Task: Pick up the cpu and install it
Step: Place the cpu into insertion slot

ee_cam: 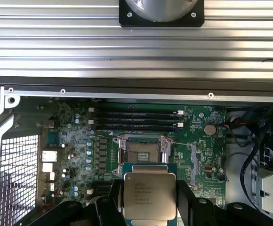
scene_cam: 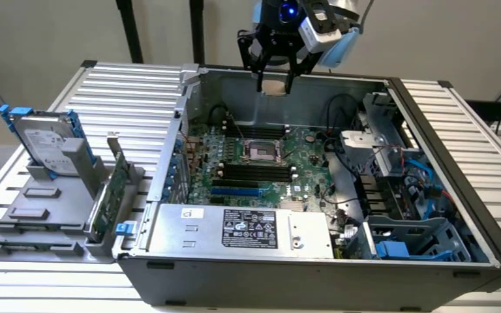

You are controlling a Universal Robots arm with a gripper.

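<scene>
My gripper [scene_cam: 274, 83] hangs above the motherboard in the open computer case [scene_cam: 320, 274], shut on the cpu [scene_cam: 274, 88]. In the wrist view the cpu [ee_cam: 149, 195] is a flat square chip with a dull silver top and printed text, held by its edges between the black fingers [ee_cam: 189, 205] of the gripper [ee_cam: 149, 209]. Below it on the green motherboard [ee_cam: 75, 136] lies the open cpu socket [ee_cam: 143, 151] with its metal frame. From the exterior view the socket [scene_cam: 260, 150] sits mid-board, well below the held chip.
A silver power supply with a black label [scene_cam: 242, 228] fills the case's near side. Cables and blue drive bays [scene_cam: 407, 195] crowd the exterior view's right. Outside, at the left, a hard drive in a blue bracket [scene_cam: 49, 147] and an upright card [scene_cam: 111, 195] stand on a grey tray [scene_cam: 33, 225].
</scene>
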